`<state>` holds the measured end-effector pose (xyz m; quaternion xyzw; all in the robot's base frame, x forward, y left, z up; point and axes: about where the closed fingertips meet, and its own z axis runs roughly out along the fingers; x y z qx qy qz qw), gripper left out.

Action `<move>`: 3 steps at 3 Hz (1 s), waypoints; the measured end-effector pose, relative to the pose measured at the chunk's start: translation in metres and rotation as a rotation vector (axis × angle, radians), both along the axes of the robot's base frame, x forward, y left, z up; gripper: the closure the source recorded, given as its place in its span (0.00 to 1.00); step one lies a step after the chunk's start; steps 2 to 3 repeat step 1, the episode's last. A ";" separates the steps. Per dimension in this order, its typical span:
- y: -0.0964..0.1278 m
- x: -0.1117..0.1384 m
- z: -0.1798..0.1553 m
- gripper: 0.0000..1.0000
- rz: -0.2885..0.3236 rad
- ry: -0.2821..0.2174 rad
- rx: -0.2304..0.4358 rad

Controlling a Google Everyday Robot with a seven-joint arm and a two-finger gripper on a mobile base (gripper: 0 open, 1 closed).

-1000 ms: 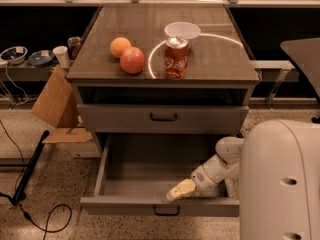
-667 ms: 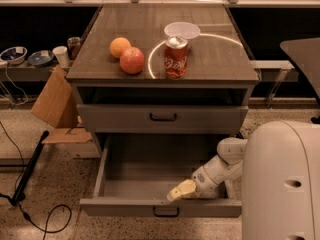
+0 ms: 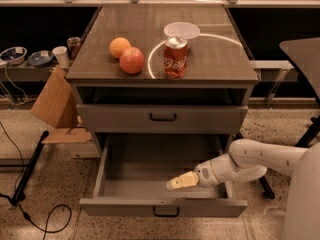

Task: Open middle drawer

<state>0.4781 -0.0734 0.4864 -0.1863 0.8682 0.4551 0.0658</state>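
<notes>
Gripper [image 3: 179, 182] low inside the pulled-out middle drawer [image 3: 120, 207], near its right front corner, tip pointing left over the grey floor; open or closed not readable from here. Arm [image 3: 245, 164] reaching in from the right. Closed drawer [image 3: 120, 118] directly above. On cabinet top [image 3: 220, 54]: cola can [image 3: 175, 58], white bowl [image 3: 181, 30] just behind it, orange [image 3: 119, 47] touching red apple [image 3: 132, 60].
</notes>
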 end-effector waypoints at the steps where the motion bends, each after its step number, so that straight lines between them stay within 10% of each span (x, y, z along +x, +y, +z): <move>1: 0.000 0.000 0.000 0.00 0.001 0.002 0.000; 3: 0.000 0.000 0.000 0.00 0.001 0.002 0.000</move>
